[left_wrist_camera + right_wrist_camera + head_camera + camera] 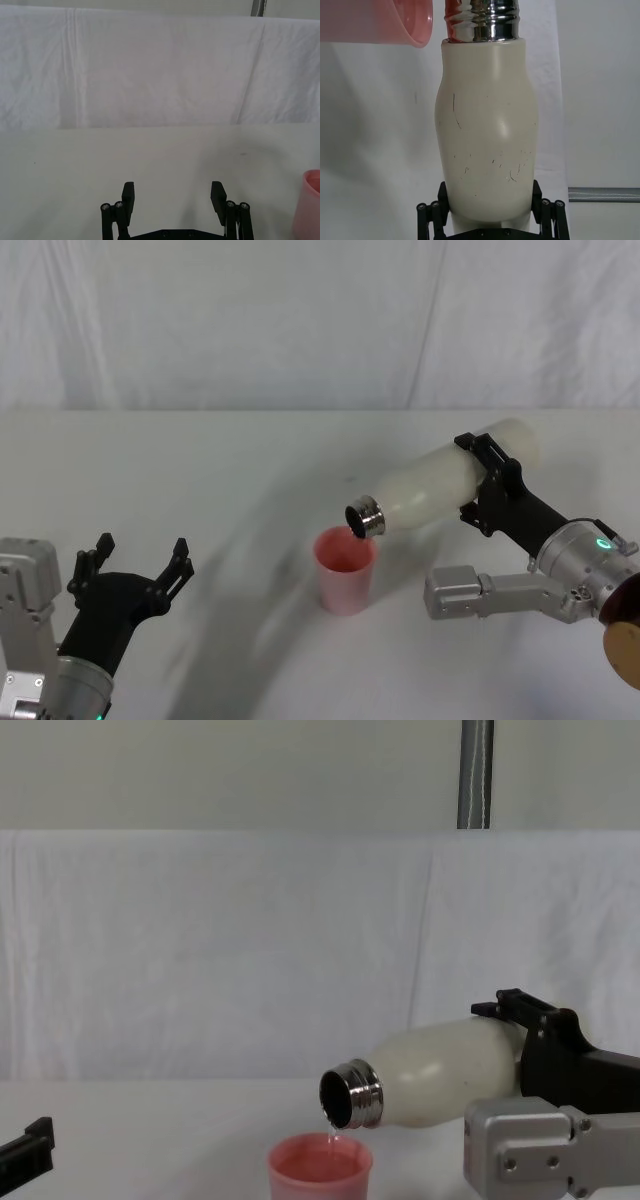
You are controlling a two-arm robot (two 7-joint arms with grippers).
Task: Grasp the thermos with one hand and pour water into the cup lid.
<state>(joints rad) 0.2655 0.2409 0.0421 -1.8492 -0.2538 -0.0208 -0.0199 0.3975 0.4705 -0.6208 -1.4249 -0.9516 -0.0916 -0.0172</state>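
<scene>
My right gripper (487,477) is shut on the cream-white thermos (440,487), gripping its lower body and holding it tipped nearly level over the table. The steel neck (350,1096) points left and slightly down, right above the pink cup lid (345,569). A thin stream of water runs from the neck into the cup lid (319,1170). From the right wrist, the thermos (487,130) stands between the gripper's fingers (430,216), with the cup lid's rim (395,25) beside the neck. My left gripper (140,562) rests open at the near left, away from both; its fingers (128,196) hold nothing.
A white cloth covers the table (200,470) and hangs as a backdrop behind it. A grey pole (475,775) rises behind the backdrop on the right. The cup lid's edge (311,210) shows off to one side of the left gripper.
</scene>
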